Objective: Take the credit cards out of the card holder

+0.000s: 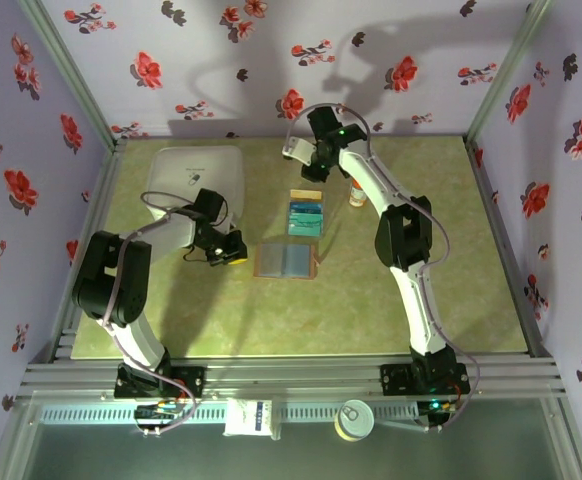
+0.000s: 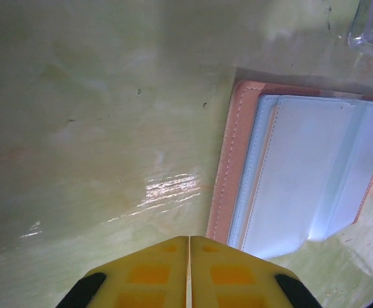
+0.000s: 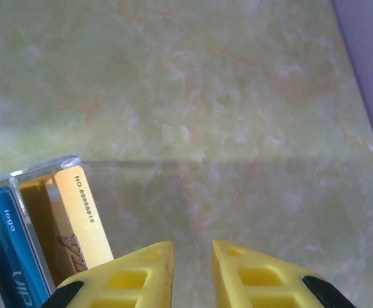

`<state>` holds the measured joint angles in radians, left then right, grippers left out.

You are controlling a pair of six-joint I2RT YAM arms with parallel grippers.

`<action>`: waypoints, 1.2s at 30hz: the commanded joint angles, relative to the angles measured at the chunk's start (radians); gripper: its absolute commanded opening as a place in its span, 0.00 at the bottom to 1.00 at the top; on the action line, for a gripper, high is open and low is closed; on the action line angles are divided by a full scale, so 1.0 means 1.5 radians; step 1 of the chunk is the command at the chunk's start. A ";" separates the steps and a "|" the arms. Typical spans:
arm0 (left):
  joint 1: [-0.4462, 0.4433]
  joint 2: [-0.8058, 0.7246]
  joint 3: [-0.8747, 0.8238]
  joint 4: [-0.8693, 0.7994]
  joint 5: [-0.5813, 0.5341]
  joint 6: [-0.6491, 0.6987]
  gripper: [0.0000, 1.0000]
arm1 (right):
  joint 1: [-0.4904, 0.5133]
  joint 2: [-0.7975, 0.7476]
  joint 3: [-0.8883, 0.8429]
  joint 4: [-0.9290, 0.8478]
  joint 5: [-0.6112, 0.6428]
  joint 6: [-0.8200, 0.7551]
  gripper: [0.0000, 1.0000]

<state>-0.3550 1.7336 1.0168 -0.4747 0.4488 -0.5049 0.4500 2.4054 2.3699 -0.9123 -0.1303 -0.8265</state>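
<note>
The left gripper (image 2: 188, 273) is held low over the counter (image 2: 97, 128) just to the left of the card holder (image 2: 302, 173), its yellow fingers pressed together with nothing between them. It is judged to be kept there so that the leather can be steadied if it lifts, though no contact with it is seen. The right gripper (image 3: 193, 269) is held beyond the card holder's far side, over bare counter, its fingers parted by only a narrow gap and carrying nothing. So slight an opening is judged to suit thin cards, which need to be pinched by an edge. The card holder is laid open and flat, its tan border turned toward the left gripper and its blue-grey pockets facing up, so that the slots can be reached from above. No card can be made out in the pockets that are visible, and the emptying is therefore judged to be done or nearly so. On the card holder's far side, close by but apart from it, a clear tray (image 3: 45, 168) is set. The credit cards (image 1: 306, 215) are gathered in it, the teal and blue ones nearer the card holder and a pale yellow card (image 3: 84, 218) at the far end. The tray is judged to be placed close so that each card need only be carried a short way. Farther off to the right an orange-capped bottle (image 1: 357, 195) is stood, and to the far left a white container (image 1: 196, 170).
</note>
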 commanded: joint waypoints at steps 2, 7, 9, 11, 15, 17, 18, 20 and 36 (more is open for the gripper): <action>0.005 0.010 0.010 -0.014 0.011 0.018 0.09 | 0.006 0.017 -0.019 0.021 0.008 0.012 0.24; 0.006 0.014 0.004 -0.007 0.012 0.017 0.09 | 0.013 0.022 -0.057 0.023 0.004 0.011 0.24; 0.006 0.014 0.002 -0.004 0.014 0.015 0.09 | 0.015 0.022 -0.069 0.018 0.003 0.008 0.24; 0.007 0.013 0.001 -0.003 0.015 0.015 0.09 | 0.016 0.022 -0.075 0.010 0.005 0.007 0.23; 0.006 0.016 0.005 -0.003 0.018 0.016 0.09 | 0.019 0.019 -0.074 -0.005 0.002 0.002 0.23; 0.007 0.017 0.006 -0.002 0.018 0.015 0.09 | 0.019 0.015 -0.072 -0.005 0.008 -0.001 0.23; 0.006 0.016 0.006 -0.001 0.018 0.015 0.09 | 0.018 0.010 -0.072 -0.003 0.015 0.000 0.23; 0.006 0.017 0.007 0.003 0.022 0.012 0.09 | 0.019 -0.003 -0.071 0.004 0.027 0.003 0.23; 0.004 0.024 0.013 0.052 0.070 -0.013 0.08 | 0.078 -0.198 -0.266 0.131 0.041 0.248 0.25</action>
<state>-0.3531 1.7531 1.0206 -0.4267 0.5106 -0.5106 0.5407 2.1796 2.0418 -0.7689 -0.0795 -0.6109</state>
